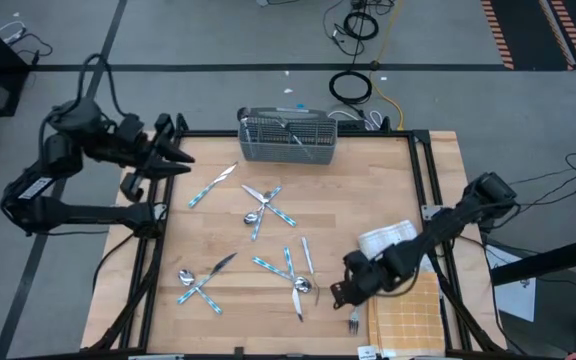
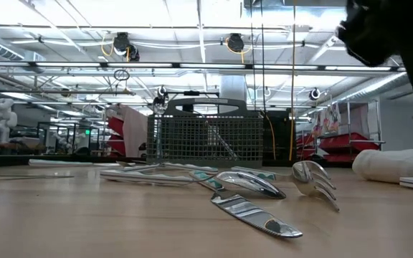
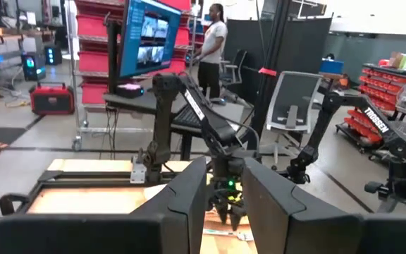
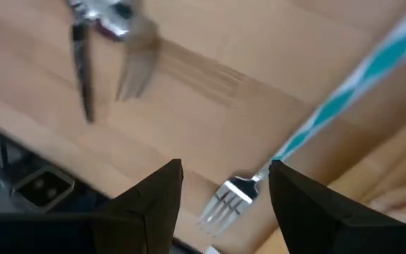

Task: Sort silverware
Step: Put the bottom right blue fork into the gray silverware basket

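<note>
Shiny steel silverware (image 1: 268, 205) with pale blue patterned handles lies scattered over the smooth wooden desk (image 1: 208, 240), before a grey wire-mesh caddy (image 1: 288, 137). The right hand (image 1: 343, 290), fingers apart, hovers at the desk's near edge; a fork (image 4: 309, 127) lies below its fingertips. The left hand (image 1: 183, 160), half parted and empty, waits at the far left corner.

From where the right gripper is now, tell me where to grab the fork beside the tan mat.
Grip the fork on its narrow striped handle, just behind the tines, coming straight down. It lies flat on the table, alone, so nothing crowds the open right gripper, whose fingers are still above the neck. Probably turn the wrist until the fingers close across the handle.
</note>
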Tool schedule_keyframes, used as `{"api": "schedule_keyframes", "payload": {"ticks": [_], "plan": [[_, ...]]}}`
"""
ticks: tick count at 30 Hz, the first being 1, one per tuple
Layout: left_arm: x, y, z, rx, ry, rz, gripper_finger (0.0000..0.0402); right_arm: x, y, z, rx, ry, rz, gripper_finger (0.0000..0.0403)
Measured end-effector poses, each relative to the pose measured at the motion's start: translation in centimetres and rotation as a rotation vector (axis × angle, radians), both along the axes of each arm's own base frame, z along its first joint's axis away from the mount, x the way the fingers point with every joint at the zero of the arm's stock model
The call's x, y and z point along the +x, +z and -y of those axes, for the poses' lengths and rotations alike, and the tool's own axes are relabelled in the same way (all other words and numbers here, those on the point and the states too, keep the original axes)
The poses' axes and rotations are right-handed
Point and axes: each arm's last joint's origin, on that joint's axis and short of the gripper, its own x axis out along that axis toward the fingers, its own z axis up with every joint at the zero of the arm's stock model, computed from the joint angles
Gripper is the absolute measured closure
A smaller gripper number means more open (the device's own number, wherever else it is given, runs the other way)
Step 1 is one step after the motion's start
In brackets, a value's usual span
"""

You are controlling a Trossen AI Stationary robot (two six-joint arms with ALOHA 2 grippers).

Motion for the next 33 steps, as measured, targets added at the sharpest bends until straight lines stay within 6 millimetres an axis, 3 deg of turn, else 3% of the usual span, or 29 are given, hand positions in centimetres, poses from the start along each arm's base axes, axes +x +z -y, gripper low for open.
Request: {"api": "schedule_keyframes", "payload": {"ticks": [8, 24, 29, 33], "plan": [[-0.5, -0.1, 0.2, -0.002, 0.0, -0.006, 0.0307, -0.8, -2.4, -2.5, 0.014, -0.147, -0.099, 0.0202], [0.3, -0.3, -0.1, 0.016, 0.001, -0.022, 0.0307, 0.2, -7.4, -2.8, -0.024, -0.289, -0.268, 0.0206], [0.4, -0.3, -0.2, 0.032, 0.004, -0.023, 0.0307, 0.4, -7.6, -2.5, -0.008, -0.267, -0.297, 0.0223], [0.4, -0.4, -0.2, 0.032, 0.003, -0.026, 0.0307, 0.6, -7.6, -2.3, 0.0, -0.265, -0.317, 0.0271]]}}
